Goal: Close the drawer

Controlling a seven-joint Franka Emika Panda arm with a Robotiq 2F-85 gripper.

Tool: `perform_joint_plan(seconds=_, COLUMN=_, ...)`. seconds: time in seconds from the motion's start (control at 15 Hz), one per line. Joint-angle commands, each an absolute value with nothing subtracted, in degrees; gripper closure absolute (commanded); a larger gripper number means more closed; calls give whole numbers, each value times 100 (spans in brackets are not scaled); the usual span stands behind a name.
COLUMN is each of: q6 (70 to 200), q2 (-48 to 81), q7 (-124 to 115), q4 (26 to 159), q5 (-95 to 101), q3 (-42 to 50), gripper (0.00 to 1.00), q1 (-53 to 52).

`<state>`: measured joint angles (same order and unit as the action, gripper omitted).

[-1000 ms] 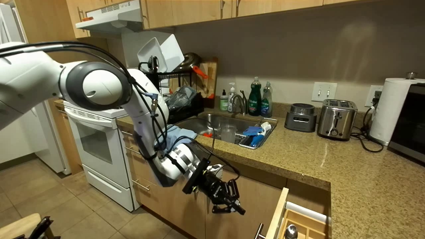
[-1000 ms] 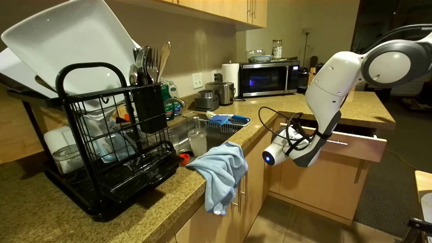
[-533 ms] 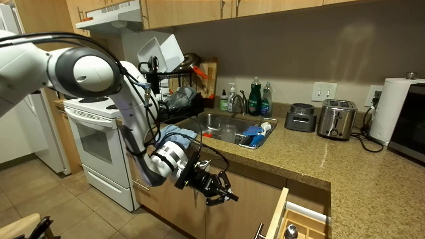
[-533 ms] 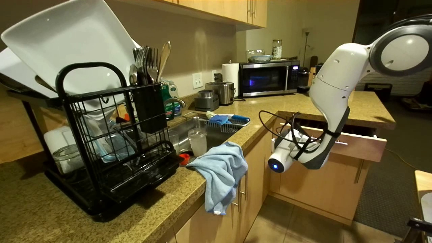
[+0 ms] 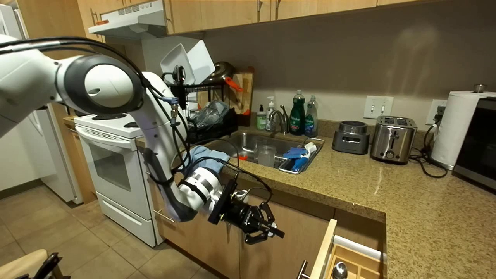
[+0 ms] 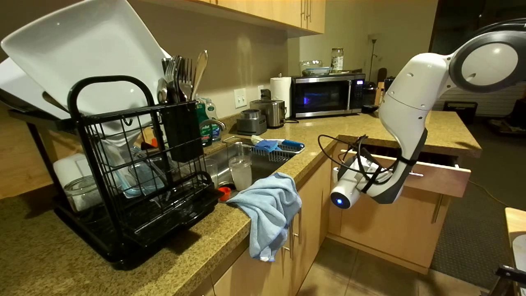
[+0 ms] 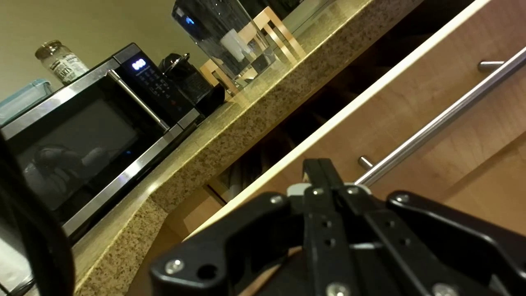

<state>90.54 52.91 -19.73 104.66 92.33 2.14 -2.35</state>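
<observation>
The drawer (image 5: 328,248) stands pulled out from under the counter, with a spoon (image 5: 340,269) and wooden dividers inside. Its flat light-wood front shows in an exterior view as the drawer panel (image 6: 441,177), carrying a bar handle (image 7: 444,116). My gripper (image 5: 281,233) hangs in front of the drawer front, apart from it in an exterior view. In the wrist view my gripper (image 7: 318,163) has its fingertips pressed together, nothing between them, with the drawer front and handle beyond. The arm's wrist hides the gripper in an exterior view.
The granite counter (image 5: 430,217) overhangs the drawer opening. A sink (image 5: 248,143), a toaster (image 5: 393,139) and a microwave (image 6: 324,96) lie along the counter. A blue towel (image 6: 271,209) drapes over its edge. Cables (image 6: 324,152) loop off the arm near the counter corner.
Over the second my gripper has risen and drawn back a little from the drawer. In the last half second it has shifted slightly toward the drawer again. The drawer has not moved.
</observation>
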Motion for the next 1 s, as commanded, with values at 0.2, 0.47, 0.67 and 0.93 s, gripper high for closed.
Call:
perform_joint_plan(seconds=0.2, q6=9027, q2=5407, q7=-1829, q4=10278, q5=9182, q3=136, gripper=100, q1=28)
perform_joint_plan(seconds=0.47, q6=9168, q2=5280, q7=-1953, q4=10374, q5=9106, q3=17, gripper=100, q1=86)
perform_joint_plan(seconds=0.67, q6=9229, q2=5109, q7=-2108, q4=10478, q5=8920, q3=-166, gripper=100, q1=81)
perform_joint_plan(seconds=0.93, q6=9104, q2=5341, q7=-1989, q4=10244, q5=8970, q3=-116, gripper=99, q1=-24)
